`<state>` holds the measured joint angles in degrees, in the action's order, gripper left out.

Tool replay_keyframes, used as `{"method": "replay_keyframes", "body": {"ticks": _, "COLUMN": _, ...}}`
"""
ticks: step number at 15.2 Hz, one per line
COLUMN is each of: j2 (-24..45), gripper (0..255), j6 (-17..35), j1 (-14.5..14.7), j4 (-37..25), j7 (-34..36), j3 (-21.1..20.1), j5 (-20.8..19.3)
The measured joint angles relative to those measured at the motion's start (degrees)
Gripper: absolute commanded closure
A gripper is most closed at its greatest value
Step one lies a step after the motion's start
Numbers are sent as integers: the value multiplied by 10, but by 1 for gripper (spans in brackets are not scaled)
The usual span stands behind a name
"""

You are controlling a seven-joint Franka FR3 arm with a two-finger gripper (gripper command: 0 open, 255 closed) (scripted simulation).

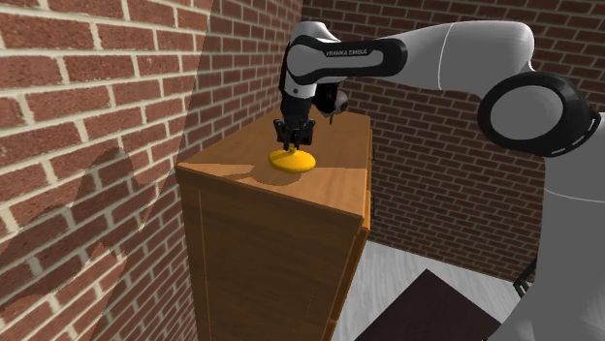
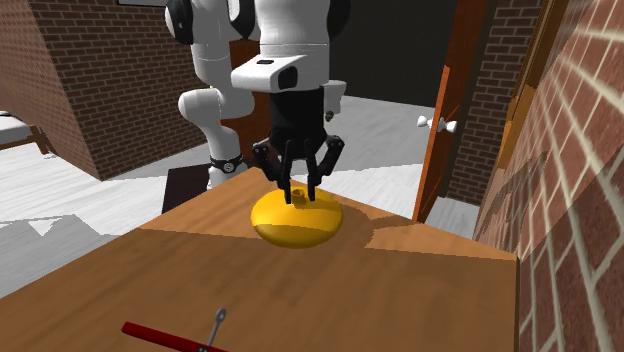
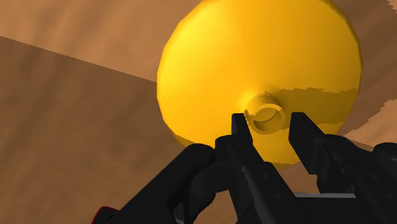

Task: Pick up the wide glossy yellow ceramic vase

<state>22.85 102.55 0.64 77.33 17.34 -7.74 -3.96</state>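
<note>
Vase [image 1: 291, 161]: yellow, wide and squat, glossy, with a small round neck on top; it stands upright on the cabinet top, about midway across and towards the near end in the shoulder view.
Neck [image 3: 266, 117]: a short open ring at the crown of the vase, seen from above in the wrist view.
Gripper [image 3: 267, 122]: black, pointing straight down over the vase, its fingers [image 3: 238, 127] spread apart with the neck between them (close on both sides, not clasping it).
Gripper in the second exterior view [image 2: 298, 192]: fingertips low at the vase's [image 2: 295, 222] top, with the vase's body spreading out wider than the hand on both sides.
Arm [image 1: 427, 53]: white, reaching from the shoulder view's right across to the cabinet, wrist bent down.
Cabinet [image 1: 281, 252]: tall, brown wood, set against the brick wall [image 1: 87, 116]; the vase throws a shadow on its top.
Tool [image 2: 170, 336]: red handle and thin metal tip, lying flat on the cabinet top near the second exterior view's lower edge, well apart from the vase.
Door [image 2: 445, 130]: brown, with a pale handle, beyond the cabinet in the second exterior view.
</note>
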Motion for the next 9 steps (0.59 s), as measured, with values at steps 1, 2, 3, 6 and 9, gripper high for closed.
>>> {"method": "replay_keyframes", "body": {"ticks": 1, "j2": 1, "gripper": 255, "j6": -7, "j1": 0, "j4": -8, "j7": 0, "j3": 0, "j5": 0}}
{"method": "replay_keyframes", "body": {"ticks": 2, "j2": 2, "gripper": 255, "j6": -15, "j1": 1, "j4": -17, "j7": 0, "j3": 0, "j5": 0}}
{"method": "replay_keyframes", "body": {"ticks": 3, "j2": 1, "gripper": 255, "j6": -22, "j1": 1, "j4": -24, "j7": -1, "j3": 0, "j5": 0}}
{"method": "replay_keyframes", "body": {"ticks": 6, "j2": 8, "gripper": 255, "j6": -49, "j1": 2, "j4": -57, "j7": -1, "j3": 0, "j5": -1}}
{"method": "replay_keyframes", "body": {"ticks": 9, "j2": 15, "gripper": 255, "j6": -76, "j1": 3, "j4": -91, "j7": -3, "j3": 0, "j5": -1}}
